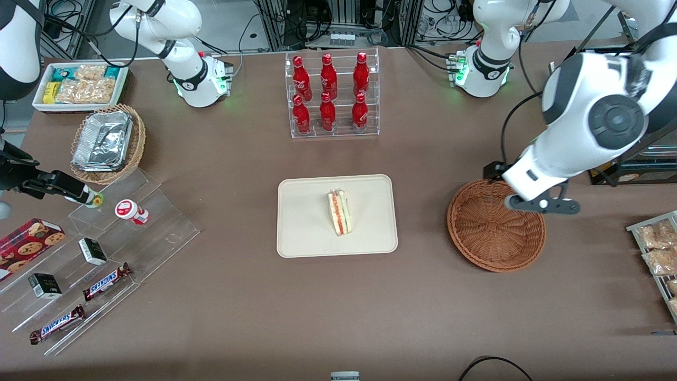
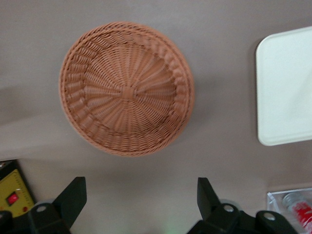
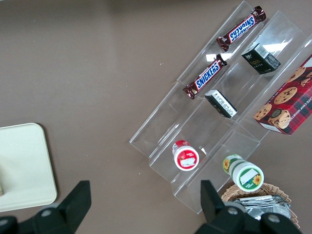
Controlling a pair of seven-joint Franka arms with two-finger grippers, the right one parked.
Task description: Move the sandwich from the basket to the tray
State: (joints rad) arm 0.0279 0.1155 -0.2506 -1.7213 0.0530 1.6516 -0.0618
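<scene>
The sandwich (image 1: pixel 339 212), a white wedge with red and green filling, lies on the cream tray (image 1: pixel 301 233) at the middle of the table. Only a part of the tray (image 2: pixel 282 87) shows in the left wrist view. The round reddish-brown basket (image 1: pixel 496 226) stands beside the tray toward the working arm's end, and nothing lies in the basket (image 2: pixel 126 87). My left gripper (image 1: pixel 542 203) hangs above the basket's rim, at the edge farther from the front camera. The gripper (image 2: pixel 140 187) is open, with bare table between its fingers.
A clear rack of red bottles (image 1: pixel 333 95) stands farther from the front camera than the tray. A stepped acrylic stand (image 1: pixel 100 254) with snack bars, a foil-lined basket (image 1: pixel 108 143) and a white snack box (image 1: pixel 79 84) lie toward the parked arm's end. Snack packets (image 1: pixel 658 254) sit at the working arm's end.
</scene>
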